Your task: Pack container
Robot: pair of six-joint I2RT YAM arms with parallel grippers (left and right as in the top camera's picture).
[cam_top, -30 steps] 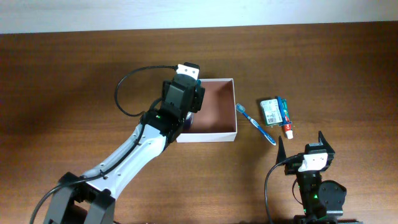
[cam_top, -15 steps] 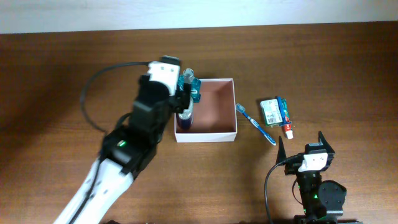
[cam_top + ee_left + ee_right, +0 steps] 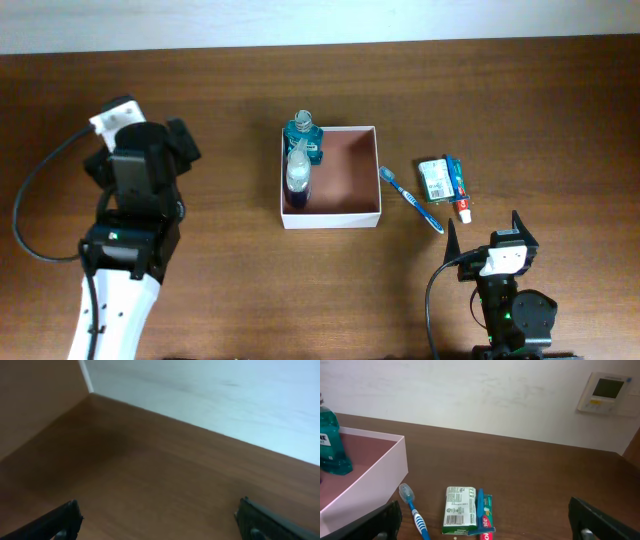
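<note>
The container (image 3: 345, 218), a white square box with a pinkish-brown inside, stands mid-table. A teal mouthwash bottle (image 3: 303, 142) and a clear bottle with a blue base (image 3: 298, 176) sit along its left wall. My left gripper (image 3: 160, 140) is well to the left of the box, open, with only bare wood between its fingers (image 3: 67, 516). Near the front edge my right gripper (image 3: 485, 232) is open and empty. Ahead of it lie a blue toothbrush (image 3: 415, 510), a green-and-white packet (image 3: 460, 510), a blue razor (image 3: 480, 505) and a toothpaste tube (image 3: 487, 519).
The right wrist view shows the container's white side wall (image 3: 375, 477) and the mouthwash bottle (image 3: 330, 435) at the far left. The toothbrush (image 3: 410, 198), packet (image 3: 433, 178) and toothpaste (image 3: 461, 196) lie right of the box. A pale wall runs behind the table.
My left arm has pulled back from the container's left edge to the far left, leaving the two bottles in the box, and its jaws have opened wider. The right arm has not moved.
</note>
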